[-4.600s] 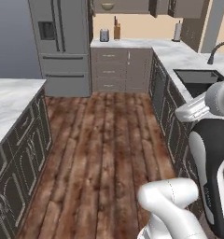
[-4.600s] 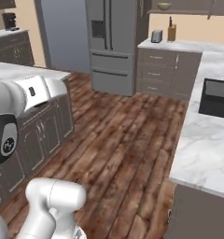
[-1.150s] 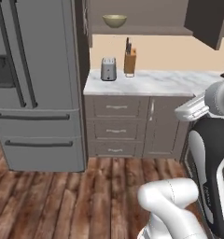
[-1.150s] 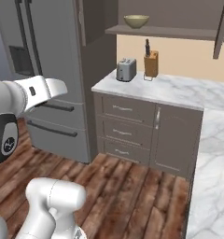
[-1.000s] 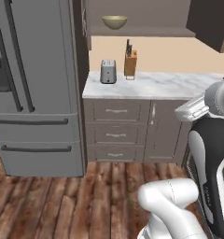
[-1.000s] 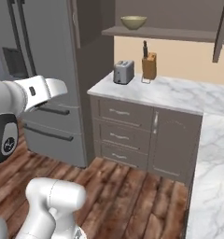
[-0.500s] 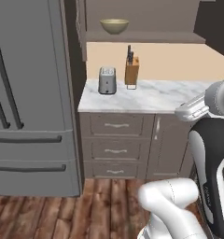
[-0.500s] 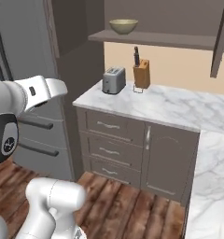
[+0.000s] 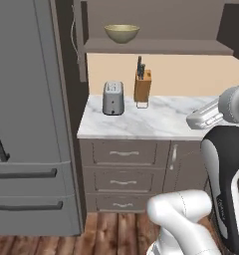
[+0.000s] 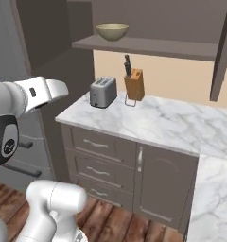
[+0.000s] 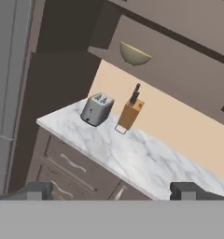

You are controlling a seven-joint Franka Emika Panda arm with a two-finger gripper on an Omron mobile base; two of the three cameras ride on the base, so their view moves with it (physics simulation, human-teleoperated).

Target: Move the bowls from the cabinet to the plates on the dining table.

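Note:
One olive-tan bowl [image 9: 121,33] [image 10: 112,31] [image 11: 135,54] sits at the left end of the shelf inside the cabinet [image 9: 156,47] [image 10: 153,46], whose dark door [image 10: 224,52] stands swung open on the right. My gripper [image 11: 111,191] is open with nothing between its fingertips [image 11: 37,190], and it hangs well back from the counter, slightly below and well short of the bowl. The plates and the dining table are out of view.
Below the shelf a marble counter [image 9: 141,122] [image 10: 172,125] carries a silver toaster [image 9: 113,97] [image 10: 103,92] and a wooden knife block [image 9: 142,84] [image 10: 134,84]. Drawers [image 9: 124,154] lie under it. A grey fridge [image 9: 27,124] stands to the left, over wooden floor [image 9: 116,239].
The whole picture has shifted: the base has driven closer to the counter, so shelf, bowl and toaster look larger. The gripper stays open.

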